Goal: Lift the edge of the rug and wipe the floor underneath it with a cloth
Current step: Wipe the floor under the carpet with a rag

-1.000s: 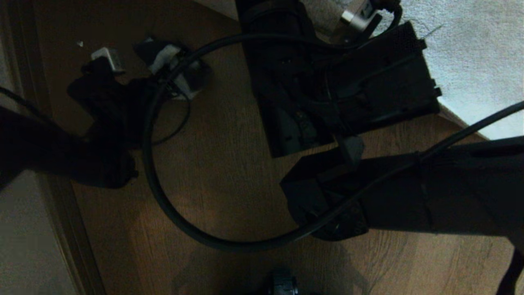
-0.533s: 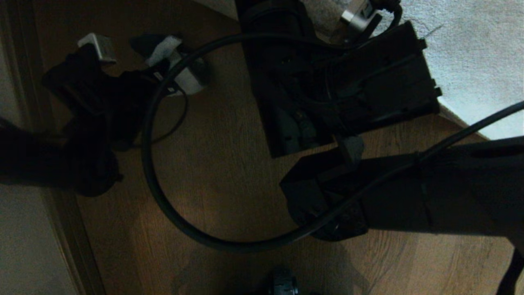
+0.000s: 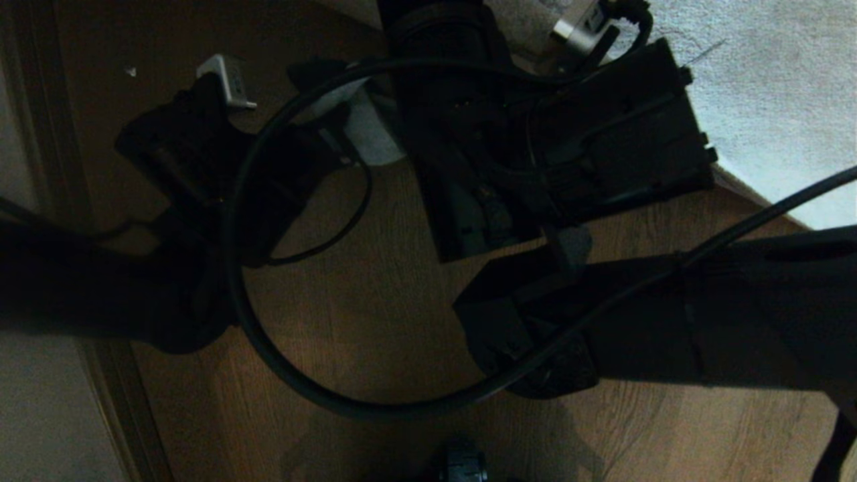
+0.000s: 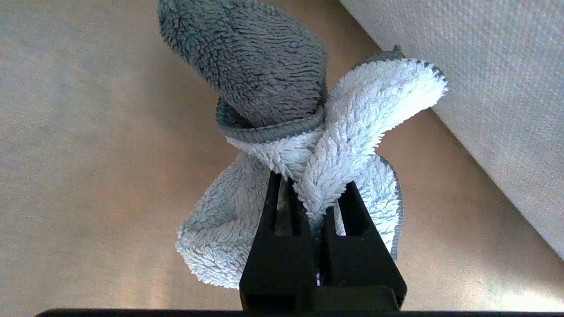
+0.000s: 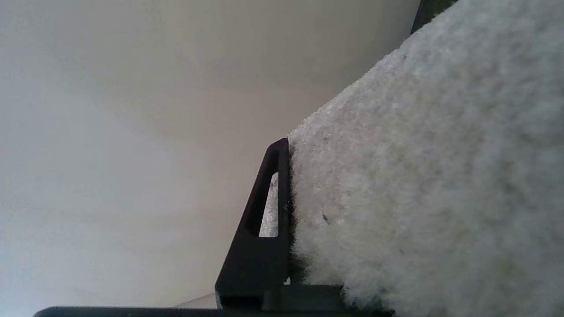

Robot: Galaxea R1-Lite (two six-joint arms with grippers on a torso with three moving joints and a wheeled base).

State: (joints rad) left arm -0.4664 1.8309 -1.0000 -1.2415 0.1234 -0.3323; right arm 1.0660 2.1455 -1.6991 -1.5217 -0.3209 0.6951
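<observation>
My left gripper is shut on the cloth, a fluffy white rag with a dark grey fold on top, well above the brown wood floor. In the head view the cloth sits beside my dark right arm. The pale rug fills the upper right, and its woven underside slopes close to the cloth. My right gripper is shut on the rug edge, holding it up. One black finger shows; plush pile hides the other.
A thick black cable loops over the floor between the two arms. A dark skirting strip and a pale surface run along the left side.
My left arm has swung the cloth to the right in the head view, closer to the right arm and the lifted rug. The right arm has stayed still.
</observation>
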